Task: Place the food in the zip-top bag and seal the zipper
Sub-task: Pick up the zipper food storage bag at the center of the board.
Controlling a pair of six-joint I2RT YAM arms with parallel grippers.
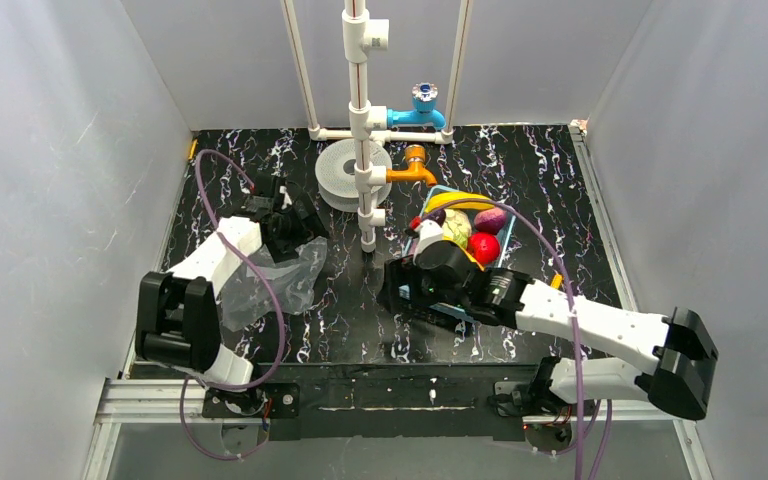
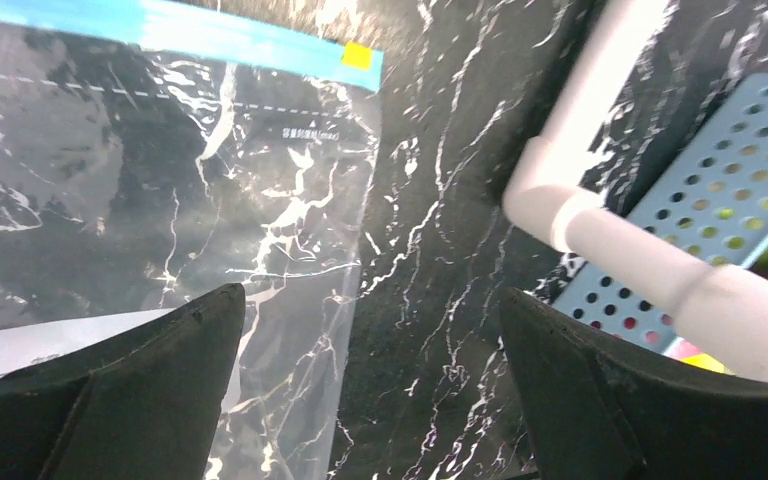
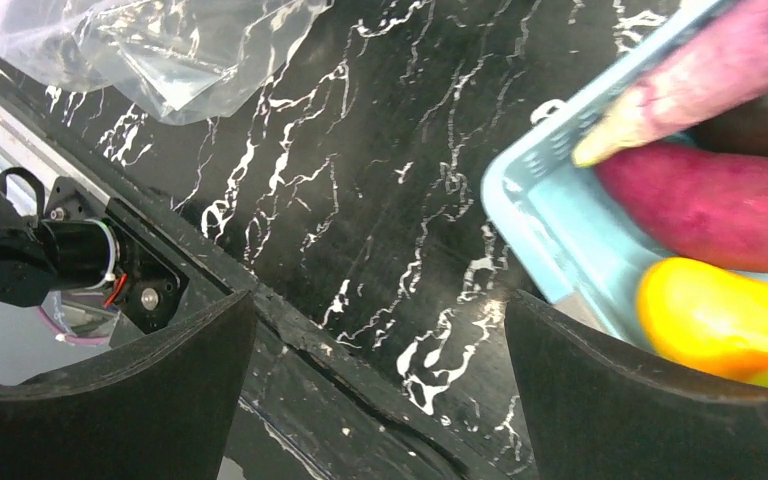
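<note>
The clear zip-top bag [image 1: 272, 280] lies crumpled on the black table at the left. In the left wrist view the bag [image 2: 160, 180] lies flat, with its blue zipper [image 2: 160, 25] along the top and a white label [image 2: 40, 345] low down. My left gripper [image 1: 300, 225] [image 2: 370, 400] is open and empty over the bag's side edge. The food sits in a light-blue basket [image 1: 508, 236]: banana [image 1: 465, 203], red apple [image 1: 483, 248], cabbage [image 1: 456, 228]. My right gripper [image 1: 396, 288] [image 3: 380, 400] is open and empty beside the basket [image 3: 550, 220], near a maroon sweet potato [image 3: 720, 200] and a banana [image 3: 730, 320].
A white pipe stand [image 1: 360, 120] with a blue tap [image 1: 422, 105] and an orange tap [image 1: 412, 165] rises at the table's middle back, and the pipe [image 2: 640, 260] is close to my left gripper. A white tape roll [image 1: 340, 175] lies behind it. White walls enclose the table.
</note>
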